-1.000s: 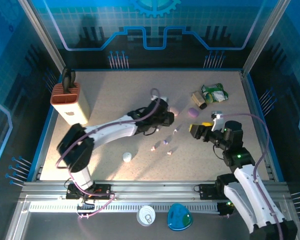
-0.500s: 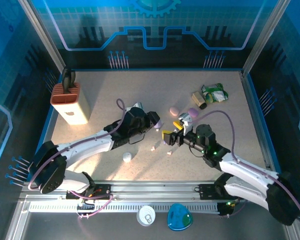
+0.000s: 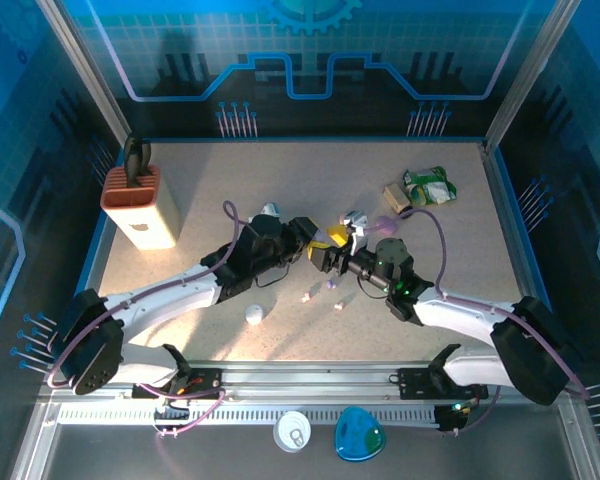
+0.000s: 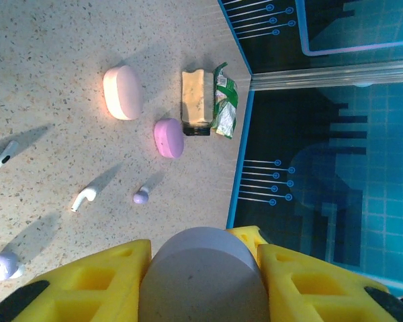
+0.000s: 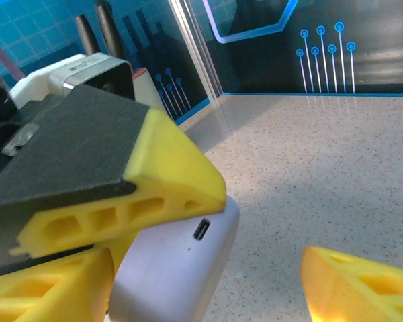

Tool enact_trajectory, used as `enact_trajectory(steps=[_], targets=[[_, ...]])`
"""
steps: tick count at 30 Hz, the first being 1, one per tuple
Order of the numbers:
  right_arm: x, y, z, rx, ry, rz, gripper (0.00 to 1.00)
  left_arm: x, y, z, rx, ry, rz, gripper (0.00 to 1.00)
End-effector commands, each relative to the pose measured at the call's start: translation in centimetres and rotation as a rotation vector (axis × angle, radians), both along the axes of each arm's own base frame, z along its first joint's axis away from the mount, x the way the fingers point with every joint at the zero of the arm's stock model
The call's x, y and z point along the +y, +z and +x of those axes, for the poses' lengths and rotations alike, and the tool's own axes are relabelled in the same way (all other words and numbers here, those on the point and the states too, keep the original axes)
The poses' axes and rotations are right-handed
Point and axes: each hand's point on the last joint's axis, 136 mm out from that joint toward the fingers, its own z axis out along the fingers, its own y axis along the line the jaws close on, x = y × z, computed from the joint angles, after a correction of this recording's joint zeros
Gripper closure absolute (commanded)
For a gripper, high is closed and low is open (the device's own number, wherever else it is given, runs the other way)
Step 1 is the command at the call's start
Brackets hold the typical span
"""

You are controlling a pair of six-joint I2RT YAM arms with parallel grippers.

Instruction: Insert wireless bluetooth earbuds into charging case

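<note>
Top view, grippers: the left gripper [image 3: 309, 231] and the right gripper [image 3: 330, 256] stood tip to tip at the middle of the speckled beige table [image 3: 210, 190].
Top view, earbuds: three tiny plastic earbuds [image 3: 330, 284] lay loose on the table just nearer the arm bases than the grippers, each apart from the others.
Left wrist, grip: the yellow ribbed fingers [image 4: 101, 282] pressed on both flanks of a pale lilac pebble-shaped plastic charging case [image 4: 201, 268], which was held clear of the table.
Left wrist, case heading: its domed end faced away from the wrist.
Left wrist, earbuds: a white stemmed plastic earbud [image 4: 84, 198] lay flat, its long axis slanting from lower left to upper right. A stubby lilac plastic bud [image 4: 141, 196] sat near it on the right.
Left wrist, beyond: a whitish-pink pebble-shaped case [image 4: 123, 92] and a pink pebble-shaped case [image 4: 168, 137] lay closed.
Right wrist, case heading: the end with the small charging port [image 5: 203, 229] faced this camera.
Right wrist, fingers: the right gripper's own yellow fingers [image 5: 363, 285] were spread, and the right-hand one stood clear of the case. They gripped nothing.
</note>
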Motion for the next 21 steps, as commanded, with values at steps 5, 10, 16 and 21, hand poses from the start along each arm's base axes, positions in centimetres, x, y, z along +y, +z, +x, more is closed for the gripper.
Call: enact_trajectory(steps=[5,10,16,21], targets=[[1.1,2.0,0.5,-0.014,0.013,0.069,0.64,0.1,1.2,-0.1,-0.041,-0.005,-0.035,0.72],[0.7,2.0,0.3,-0.002,0.008,0.074,0.77,0.0,1.5,0.0,-0.068,-0.018,-0.04,0.69],[-0.1,1.9,0.1,0.041,-0.002,0.072,0.78,-0.3,3.3,0.2,-0.216,-0.05,-0.048,0.28],[-1.7,0.7,0.3,0.168,-0.026,0.09,0.79,0.5,5.5,0.1,-0.497,-0.074,0.014,0.1]])
